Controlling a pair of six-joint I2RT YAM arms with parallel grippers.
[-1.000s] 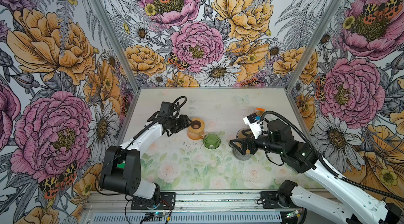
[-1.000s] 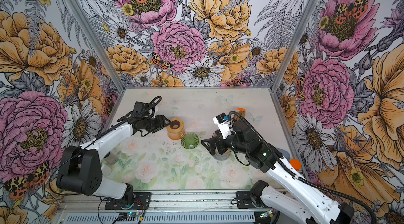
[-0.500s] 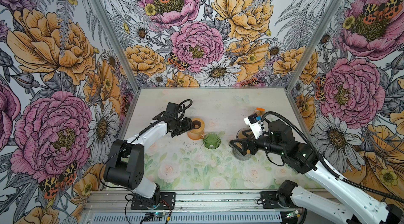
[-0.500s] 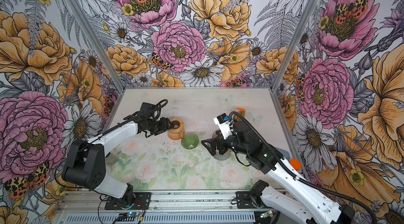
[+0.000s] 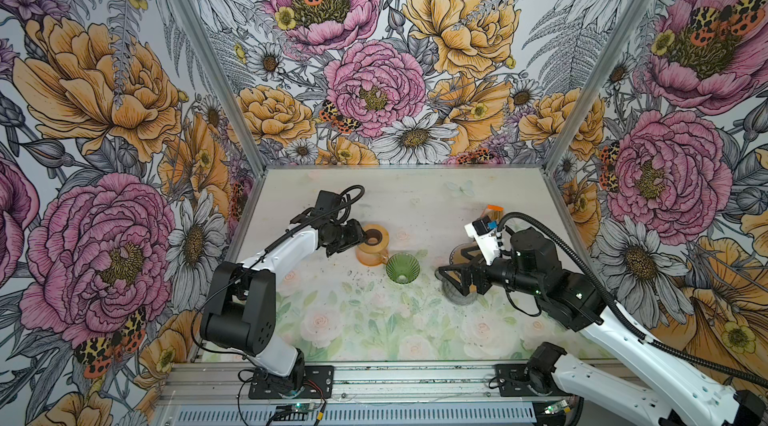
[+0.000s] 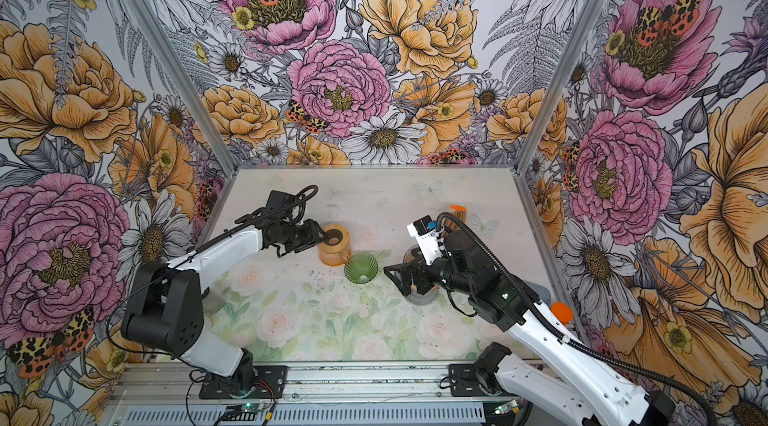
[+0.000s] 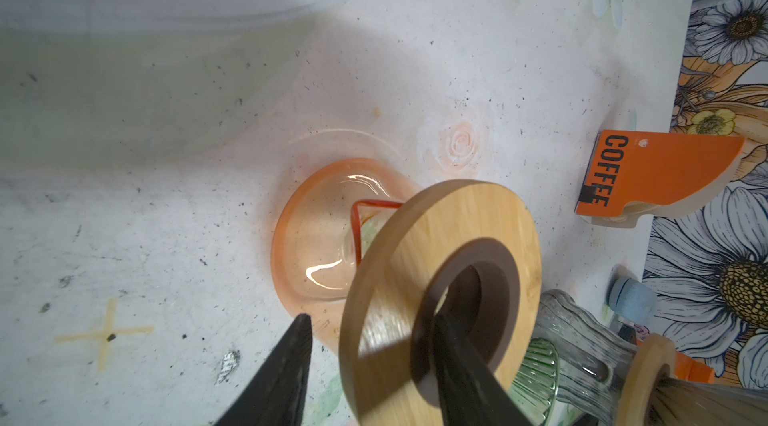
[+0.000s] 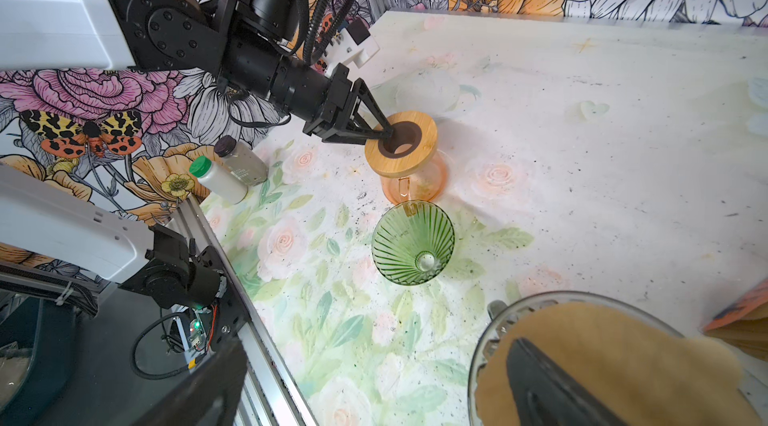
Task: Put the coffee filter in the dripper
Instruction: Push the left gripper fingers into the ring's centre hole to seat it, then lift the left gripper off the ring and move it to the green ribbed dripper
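Note:
The green ribbed glass dripper stands empty mid-table. A brown paper coffee filter lies across the mouth of a clear glass jar. My right gripper is open wide, one finger over the filter and the other well off to the side. My left gripper is open and straddles the wooden ring lid of the orange glass carafe. One finger is in the ring's hole. The other stands outside its rim with a gap.
An orange holder marked COFFEE sits at the back right. Two small bottles stand by the left frame rail. The carafe stands close behind the dripper. Walls close in the table on three sides.
My left gripper has narrowed its jaws. The right arm has not moved.

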